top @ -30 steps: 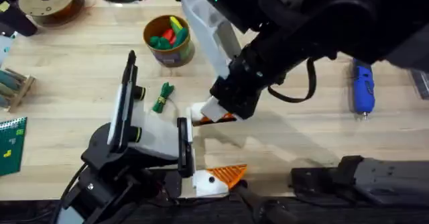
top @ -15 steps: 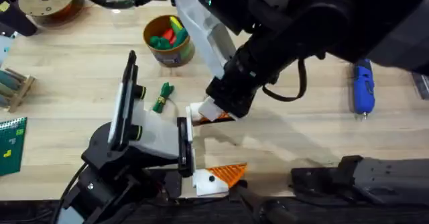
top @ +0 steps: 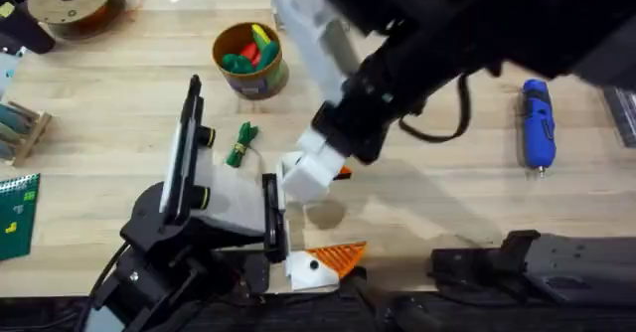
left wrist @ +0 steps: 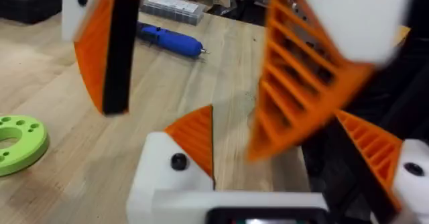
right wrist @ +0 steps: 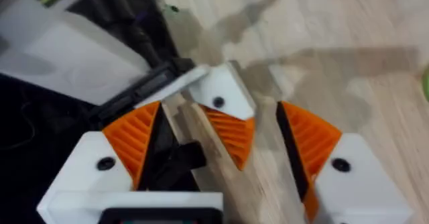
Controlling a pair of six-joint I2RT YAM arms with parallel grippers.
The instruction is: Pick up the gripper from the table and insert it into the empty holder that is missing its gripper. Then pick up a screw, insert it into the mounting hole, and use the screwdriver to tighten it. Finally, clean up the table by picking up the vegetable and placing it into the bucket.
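The bucket (top: 250, 62) holds colourful toy vegetables; right end effector (right wrist: 265, 140) gapes open, left's state unclear.

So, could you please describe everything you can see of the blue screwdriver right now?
The screwdriver is a fat, bright-blue cylinder that looks like plastic, with a short thin metal bit at one end. It lies flat on the light wooden table, on the right side of the overhead view, its bit pointing toward the near edge. Nothing grips or touches it; the right arm reaches across well to its left. The left wrist view also shows it lying alone on the planks.
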